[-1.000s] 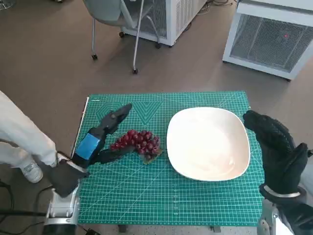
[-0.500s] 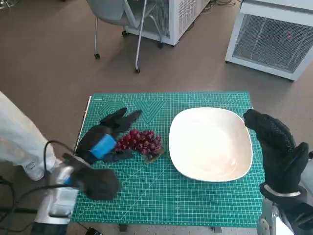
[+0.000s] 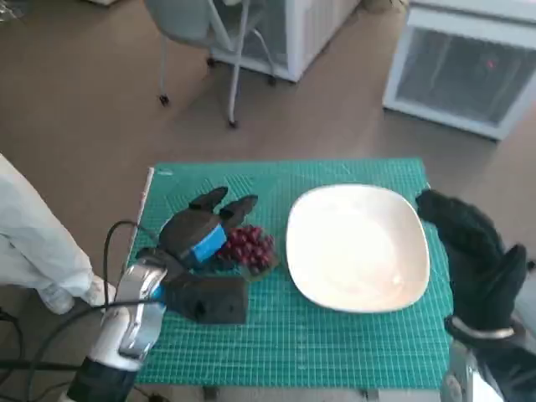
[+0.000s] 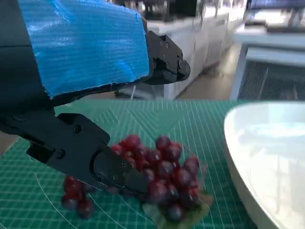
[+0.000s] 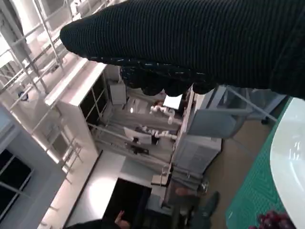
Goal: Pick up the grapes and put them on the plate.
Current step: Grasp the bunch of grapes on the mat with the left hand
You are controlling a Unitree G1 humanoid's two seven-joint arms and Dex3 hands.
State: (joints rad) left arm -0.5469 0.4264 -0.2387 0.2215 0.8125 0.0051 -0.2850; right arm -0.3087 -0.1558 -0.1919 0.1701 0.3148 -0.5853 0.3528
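Head view, centre: green cutting mat (image 3: 335,352) covering the small table, white plate (image 3: 358,248) at centre right. Grapes (image 3: 249,246), dark red, on the mat just left of the plate's rim, apart from it, lower edge of the bunch over a green leaf-like scrap. Left hand (image 3: 199,234), black with blue tape across its back, at centre left, lying over the left part of the bunch; fingers (image 3: 239,207) spread and pointing toward upper right, past the top of the grapes. Left wrist view, lower centre: thumb-side black finger (image 4: 114,172) touching the lower left berries, upper fingers above the bunch with a wide gap between; grapes still flat on the mat, not enclosed. Plate rim at the right edge of that frame. Right hand (image 3: 473,255), in black knitted glove, at right edge of the head view beside the plate's right rim, upright; whether touching the rim, cannot tell. Fingers extended, holding nothing. Right wrist view: glove as a dark band across the top, plate edge at lower right. Head view, upper part: chair legs (image 3: 233,84) and white cabinets (image 3: 461,67) on brown floor; person's pale trouser legs and shoes at left edge.
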